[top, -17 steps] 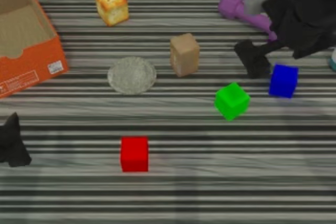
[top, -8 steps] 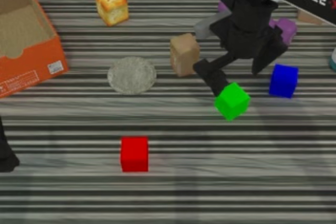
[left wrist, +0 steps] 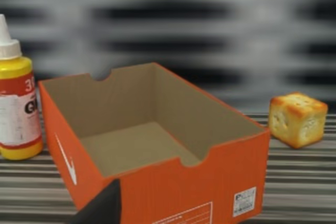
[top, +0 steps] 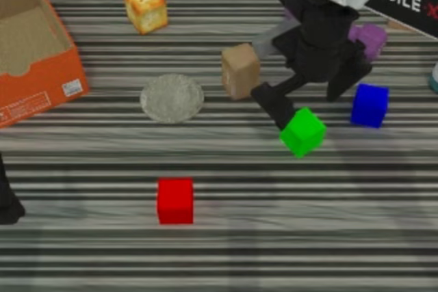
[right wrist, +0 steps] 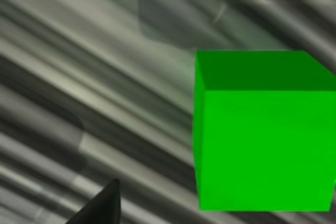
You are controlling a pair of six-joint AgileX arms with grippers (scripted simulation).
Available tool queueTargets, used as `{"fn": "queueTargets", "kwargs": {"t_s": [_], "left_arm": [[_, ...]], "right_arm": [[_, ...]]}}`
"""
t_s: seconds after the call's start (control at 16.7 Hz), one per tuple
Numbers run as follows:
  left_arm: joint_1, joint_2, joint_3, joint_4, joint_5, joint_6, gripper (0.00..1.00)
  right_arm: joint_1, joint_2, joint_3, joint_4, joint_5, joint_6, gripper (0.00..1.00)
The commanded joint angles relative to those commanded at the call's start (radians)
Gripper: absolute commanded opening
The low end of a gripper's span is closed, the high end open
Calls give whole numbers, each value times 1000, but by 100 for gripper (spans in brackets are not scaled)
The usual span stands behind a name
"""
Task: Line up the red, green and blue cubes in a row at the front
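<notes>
Green cube [right wrist: 262, 145] glossy, smooth; orange box [left wrist: 157, 145] matt cardboard; disc [top: 172, 98] possibly metal.

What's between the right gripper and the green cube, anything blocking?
Nothing visible. The right gripper is open just above the green cube, one finger beside its far-left corner. The tan block and blue cube stand clear on either side.

On the bench [top: 383, 237] we find the open box [top: 34, 66] far left, the toast cube [top: 145, 7] to its right, the round disc [top: 172, 98] and tall block [top: 240, 70] mid-bench. Three cubes: one [top: 175, 200] near centre, one [top: 302, 131] right of it and farther, one [top: 369, 105] rightmost.
</notes>
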Motion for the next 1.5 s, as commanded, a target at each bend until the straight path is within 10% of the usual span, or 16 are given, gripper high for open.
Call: {"fn": "queueTargets", "kwargs": {"t_s": [0.66,1.5], "left_arm": [[0,0,0,0,0,0,100],[0,0,0,0,0,0,100]], "right_arm": [[3,58,-169,231,1,4,100],[3,58,-169,231,1,4,0]]}}
